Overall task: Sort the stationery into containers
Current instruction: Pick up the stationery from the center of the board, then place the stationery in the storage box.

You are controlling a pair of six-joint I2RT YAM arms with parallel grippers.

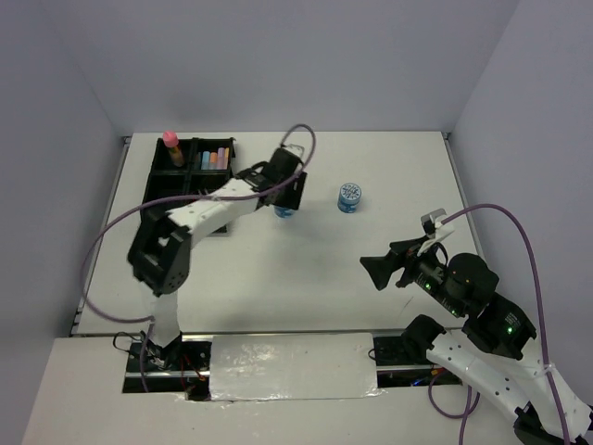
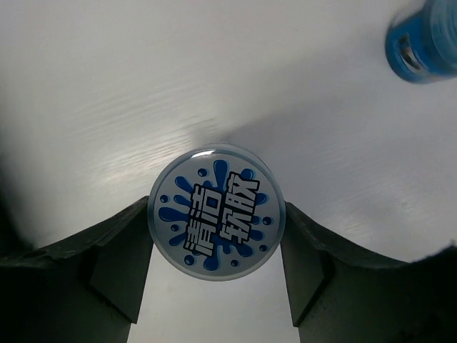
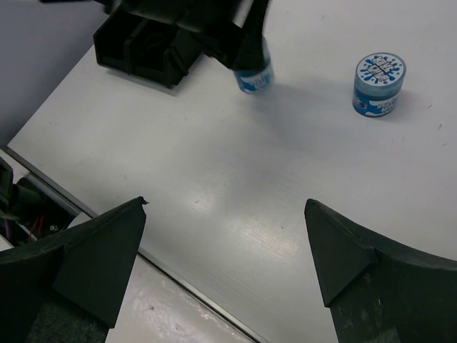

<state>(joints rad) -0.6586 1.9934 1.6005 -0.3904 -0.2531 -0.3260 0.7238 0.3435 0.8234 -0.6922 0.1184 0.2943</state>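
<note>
Left gripper (image 2: 216, 204) straddles the tin (image 2: 216, 221), gripped and lifted off the table (image 1: 278, 278) near the tray (image 1: 169, 190); probably light, rigid, slick, so best pinched mid-wall; right gripper (image 3: 225, 202) gapes, empty.

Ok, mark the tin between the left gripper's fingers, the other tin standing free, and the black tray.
left tin (image 2: 216, 212): left wrist view, centre of its printed lid.
right tin (image 1: 349, 197): top external view, on its lid.
black tray (image 3: 132, 64): right wrist view, on its near outer wall.
</note>
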